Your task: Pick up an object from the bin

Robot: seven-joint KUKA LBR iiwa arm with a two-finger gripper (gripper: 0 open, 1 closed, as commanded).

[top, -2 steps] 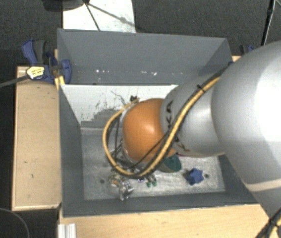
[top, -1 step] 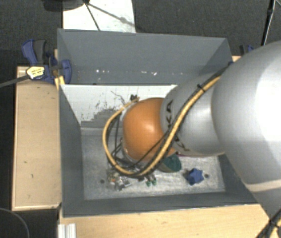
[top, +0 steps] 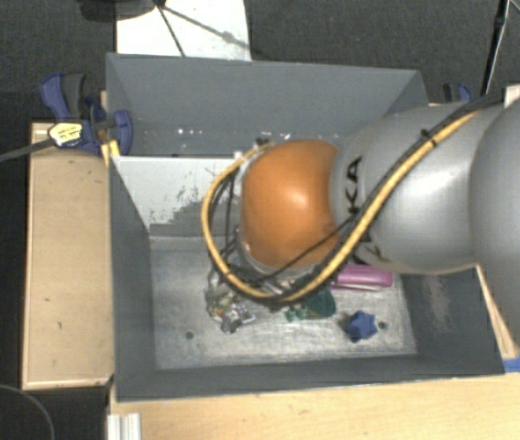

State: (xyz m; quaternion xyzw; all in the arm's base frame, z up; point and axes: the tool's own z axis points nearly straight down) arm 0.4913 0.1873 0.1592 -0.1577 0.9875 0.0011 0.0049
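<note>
My gripper [top: 227,310] reaches down to the bin floor left of centre, its metal tip showing just below the orange dome on the wrist. Right beside it, to the right, lies a small dark green object [top: 313,306], partly hidden under the arm's cables. A pink elongated object [top: 367,279] lies flat further right, its left end covered by the arm. A small blue object [top: 360,325] rests near the bin's front right. I see nothing between the gripper's tips.
The arm and its orange dome cover the middle and back of the bin floor. A yellow and black cable loop hangs around the wrist, low over the green object. Steep grey walls close the bin in on all sides.
</note>
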